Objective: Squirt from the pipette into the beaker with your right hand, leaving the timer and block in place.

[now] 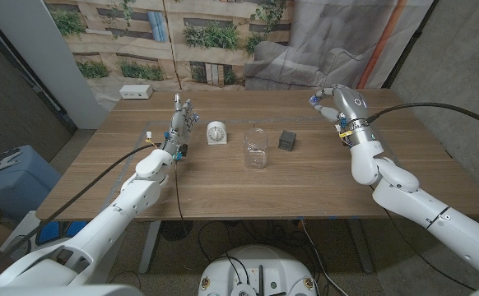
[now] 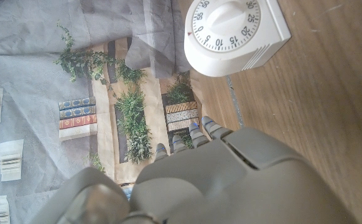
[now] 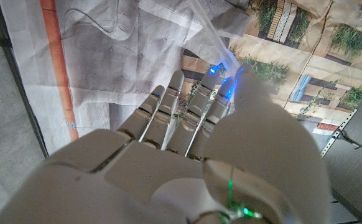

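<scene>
The clear glass beaker (image 1: 256, 148) stands upright in the middle of the table. A white dial timer (image 1: 216, 131) (image 2: 234, 34) sits to its left and a small black block (image 1: 287, 140) to its right. My right hand (image 1: 335, 104) (image 3: 193, 143) hangs above the table's right side, a little to the right of the block. It pinches a thin clear pipette (image 3: 211, 38) between thumb and fingers, and the tube sticks out past the fingertips. My left hand (image 1: 182, 125) (image 2: 231, 168) stands just left of the timer with fingers straight and apart, holding nothing.
A white box (image 1: 136, 91) lies at the table's (image 1: 223, 185) back left corner. A printed backdrop hangs behind the table. A blue bin (image 1: 9, 177) stands on the floor to the left.
</scene>
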